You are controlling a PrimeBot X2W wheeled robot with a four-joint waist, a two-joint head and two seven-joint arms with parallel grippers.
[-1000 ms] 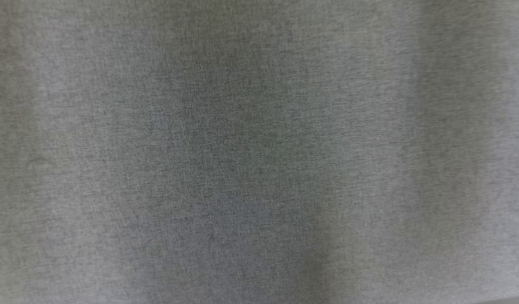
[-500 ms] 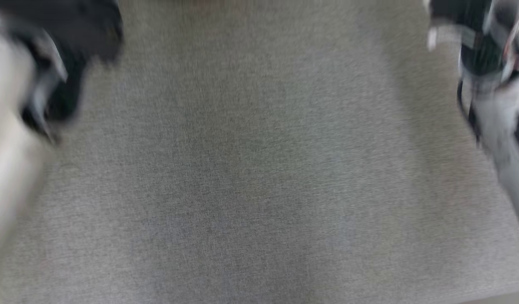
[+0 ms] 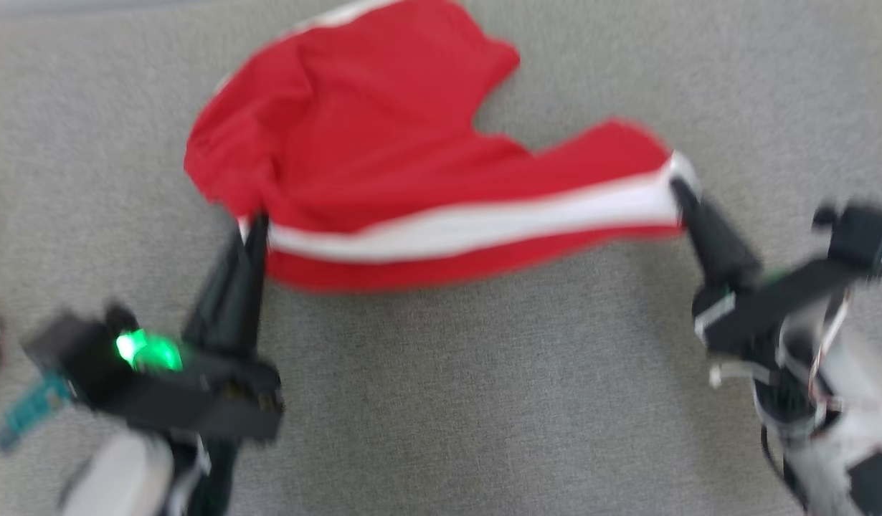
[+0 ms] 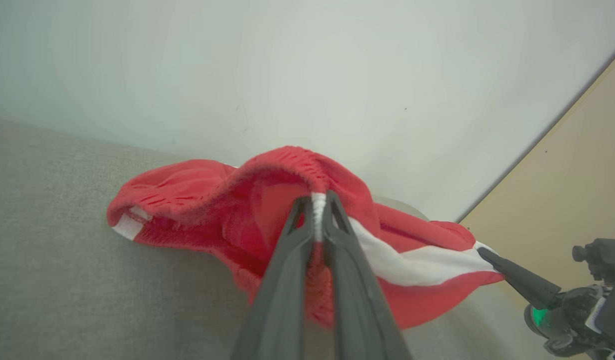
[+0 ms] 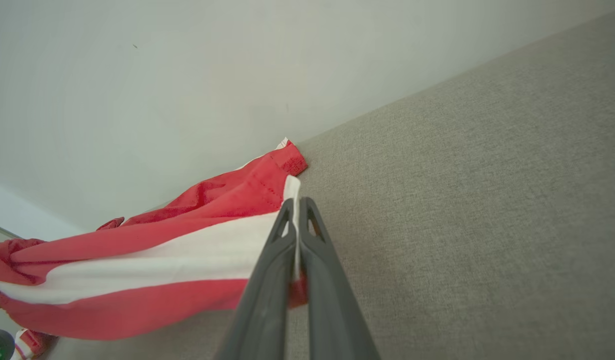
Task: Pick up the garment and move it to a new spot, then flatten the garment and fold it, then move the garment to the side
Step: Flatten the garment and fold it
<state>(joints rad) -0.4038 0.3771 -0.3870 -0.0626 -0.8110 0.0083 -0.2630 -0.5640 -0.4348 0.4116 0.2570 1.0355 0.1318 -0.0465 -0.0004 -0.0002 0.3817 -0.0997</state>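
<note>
Gripping garment (image 3: 383, 143) at both ends: L gripper (image 3: 257, 222) jaws pinched shut on white stripe, R gripper (image 3: 679, 190) same at opp. end. Striped edge taut btwn them, rest sagging onto grey surface (image 3: 484, 401). Risk: thin edge pinches slip if arms spread further; garment would drop bunched.

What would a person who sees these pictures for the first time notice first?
The red garment with a white stripe strikes first, spread over the grey surface at the upper middle of the head view. The left gripper is shut on its left end and the right gripper on its right end, the striped edge stretched between them. A green light glows at the lower left.
</note>
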